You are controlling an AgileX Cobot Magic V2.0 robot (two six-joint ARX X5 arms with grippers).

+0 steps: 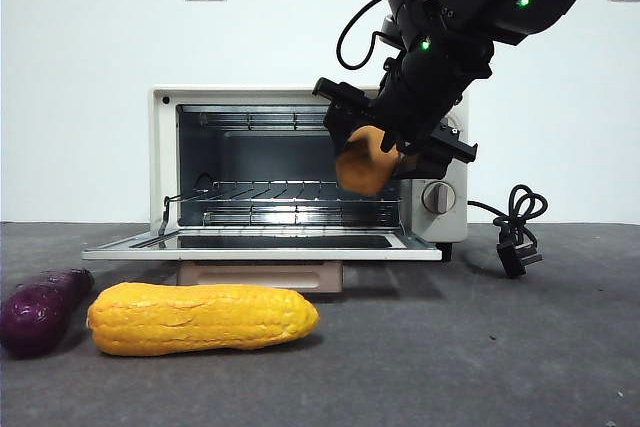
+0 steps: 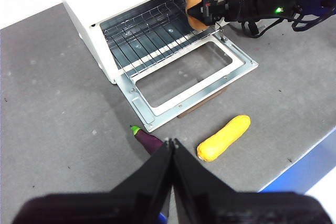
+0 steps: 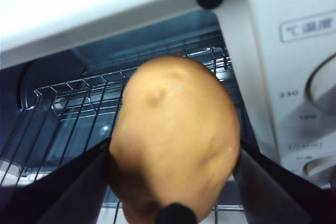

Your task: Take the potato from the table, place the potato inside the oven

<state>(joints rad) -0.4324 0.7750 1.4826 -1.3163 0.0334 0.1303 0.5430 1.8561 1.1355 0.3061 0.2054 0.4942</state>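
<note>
Oven (image 1: 160,162) mouth open, rack (image 1: 270,192) bare (door (image 1: 262,244) flat, lowered).

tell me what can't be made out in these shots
- Potato: in the front view the right gripper covers its upper part; in the right wrist view the bottom edge cuts it off.
- Oven knobs: the arm hides the upper one in the front view; dial print is blurred in the right wrist view.
- Eggplant: left gripper hides part of it in the left wrist view.
</note>
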